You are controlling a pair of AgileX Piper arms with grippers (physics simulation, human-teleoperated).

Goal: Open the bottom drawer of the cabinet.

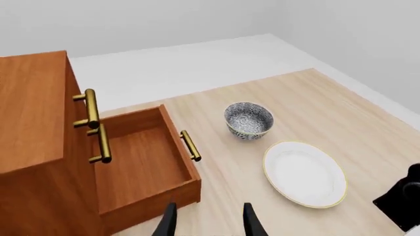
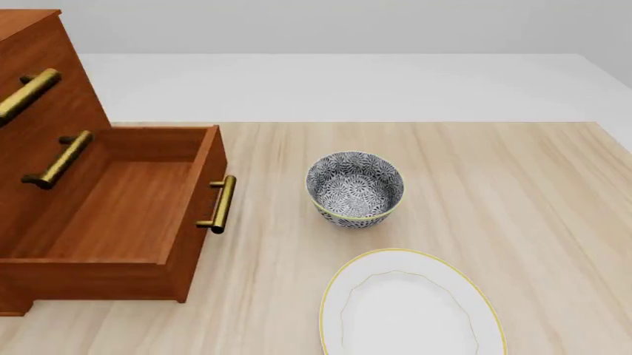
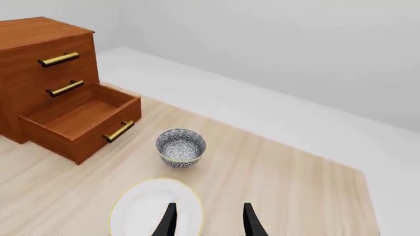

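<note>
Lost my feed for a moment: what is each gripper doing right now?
Left gripper: open, fingers apart, holding nothing.
Right gripper: open, fingers apart, holding nothing, to the right of the plate.

Bare table (image 2: 513, 185) right of patterned bowl (image 2: 354, 188); pulled-out bottom drawer (image 2: 118, 211) at left.
</note>
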